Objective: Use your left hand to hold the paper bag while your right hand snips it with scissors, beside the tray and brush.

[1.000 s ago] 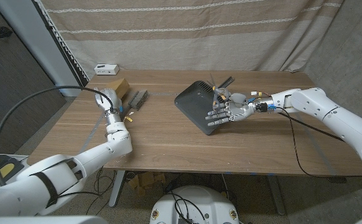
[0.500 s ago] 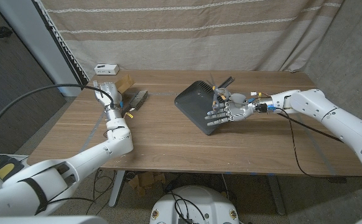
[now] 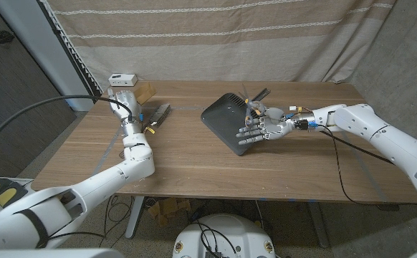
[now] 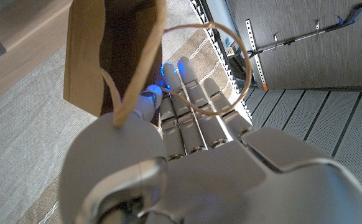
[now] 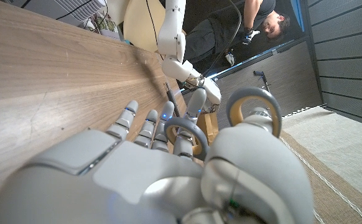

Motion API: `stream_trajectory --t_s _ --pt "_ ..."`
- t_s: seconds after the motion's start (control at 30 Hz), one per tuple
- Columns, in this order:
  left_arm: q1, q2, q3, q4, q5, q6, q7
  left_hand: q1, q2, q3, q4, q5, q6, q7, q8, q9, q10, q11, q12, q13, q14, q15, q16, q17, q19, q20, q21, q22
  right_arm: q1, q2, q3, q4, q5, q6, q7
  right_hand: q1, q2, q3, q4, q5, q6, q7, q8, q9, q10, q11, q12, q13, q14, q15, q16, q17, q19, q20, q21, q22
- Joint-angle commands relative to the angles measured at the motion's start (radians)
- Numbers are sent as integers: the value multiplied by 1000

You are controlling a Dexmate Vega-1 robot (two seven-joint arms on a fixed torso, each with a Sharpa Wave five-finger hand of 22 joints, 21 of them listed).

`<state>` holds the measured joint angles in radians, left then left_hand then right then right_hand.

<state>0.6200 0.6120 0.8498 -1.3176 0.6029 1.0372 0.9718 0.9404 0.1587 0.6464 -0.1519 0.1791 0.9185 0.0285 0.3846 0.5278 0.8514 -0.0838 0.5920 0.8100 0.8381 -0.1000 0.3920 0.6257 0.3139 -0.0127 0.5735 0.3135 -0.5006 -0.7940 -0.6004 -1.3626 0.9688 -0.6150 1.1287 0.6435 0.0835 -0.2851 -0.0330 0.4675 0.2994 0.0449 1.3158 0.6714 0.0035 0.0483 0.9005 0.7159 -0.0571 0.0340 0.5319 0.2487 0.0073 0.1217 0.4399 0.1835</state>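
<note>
Near the table's far left corner, the brown paper bag (image 4: 109, 53) has been lifted by the left hand (image 3: 125, 100), pinched at its handle, while grey-handled scissors (image 5: 234, 118) are held in the right hand (image 3: 260, 130), so snipping seems near.

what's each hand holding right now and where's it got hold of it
The left hand holds the paper bag near its open top, by the string handle. The right hand holds the scissors by their ring handles, over the tray.
</note>
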Motion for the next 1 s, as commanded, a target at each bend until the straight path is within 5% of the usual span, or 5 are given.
stream_trajectory --t_s 0.03,0.3,1.0 --pt "4 21 20 -89 82 66 -83 11 4 -1 -1 1 107 -107 109 118 115 -122 8 10 4 -130 -1 7 -1 0 8 4 -7 -5 10 0 -10 33 9 5 7 -2 -8 -5 -8 10 3 3 8 3 3 3 1 -1 0 5 4 2 -4 4" --pt "27 23 -19 -140 94 31 -64 13 3 0 0 1 102 -121 104 112 115 -123 12 5 11 -130 -3 18 14 -9 23 5 -19 -15 22 -10 -11 59 7 4 7 -2 -9 -5 -8 12 3 2 6 3 1 3 3 -1 0 5 8 6 -5 4" --pt "123 -14 -183 -190 13 -269 123 -15 -4 21 15 4 74 -146 97 106 105 -126 14 -24 0 -127 -68 -6 32 -14 54 1 -31 -24 28 -22 -4 60 2 4 9 -1 -9 -6 -10 10 4 -1 8 5 -1 5 3 -1 -3 6 13 7 -11 4"
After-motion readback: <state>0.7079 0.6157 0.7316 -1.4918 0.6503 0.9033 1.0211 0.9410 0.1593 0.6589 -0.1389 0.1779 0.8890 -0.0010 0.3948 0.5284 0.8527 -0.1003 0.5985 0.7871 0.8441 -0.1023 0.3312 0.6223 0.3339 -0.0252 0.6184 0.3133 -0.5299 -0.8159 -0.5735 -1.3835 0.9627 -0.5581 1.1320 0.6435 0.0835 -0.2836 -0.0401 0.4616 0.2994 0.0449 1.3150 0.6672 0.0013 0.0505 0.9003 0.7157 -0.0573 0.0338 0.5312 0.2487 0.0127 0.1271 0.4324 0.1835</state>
